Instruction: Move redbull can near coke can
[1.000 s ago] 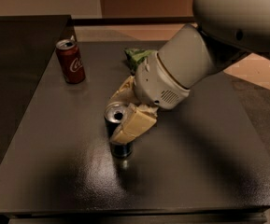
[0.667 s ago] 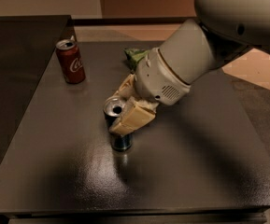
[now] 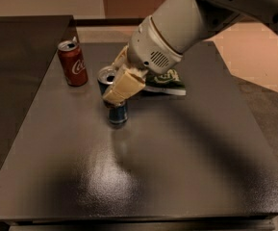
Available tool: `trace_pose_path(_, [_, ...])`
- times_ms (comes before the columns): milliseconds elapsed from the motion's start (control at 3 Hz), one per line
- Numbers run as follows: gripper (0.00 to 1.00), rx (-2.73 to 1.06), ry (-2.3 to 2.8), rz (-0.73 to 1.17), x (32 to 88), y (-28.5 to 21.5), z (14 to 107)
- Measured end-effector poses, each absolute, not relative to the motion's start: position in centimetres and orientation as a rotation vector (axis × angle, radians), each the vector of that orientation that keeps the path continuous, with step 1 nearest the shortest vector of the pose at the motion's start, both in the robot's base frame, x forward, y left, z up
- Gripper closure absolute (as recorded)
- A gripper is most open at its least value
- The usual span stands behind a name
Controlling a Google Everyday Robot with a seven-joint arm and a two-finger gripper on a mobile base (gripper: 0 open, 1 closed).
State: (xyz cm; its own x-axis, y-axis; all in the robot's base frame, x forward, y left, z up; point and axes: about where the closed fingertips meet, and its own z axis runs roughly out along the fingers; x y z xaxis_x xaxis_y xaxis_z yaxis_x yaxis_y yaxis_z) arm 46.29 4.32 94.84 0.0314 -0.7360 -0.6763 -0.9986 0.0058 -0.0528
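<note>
The redbull can is held upright just above the dark table, its silver top and dark blue lower part showing. My gripper is shut on the redbull can, its cream fingers clamped around the upper body. The coke can, red with white script, stands upright at the table's back left, a short way left of and behind the redbull can. The two cans do not touch.
A green and white bag lies flat just right of the gripper, partly under my arm. A darker surface adjoins the table on the left. The table's front edge runs along the bottom.
My gripper has carried the redbull can toward the back left, closer to the coke can. The coke can has not moved on the table.
</note>
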Motion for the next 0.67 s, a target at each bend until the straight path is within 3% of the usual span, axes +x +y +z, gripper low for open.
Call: trace_pose_path(667, [1.0, -1.714, 1.812, 0.598, 53.0, 9.0, 95.3])
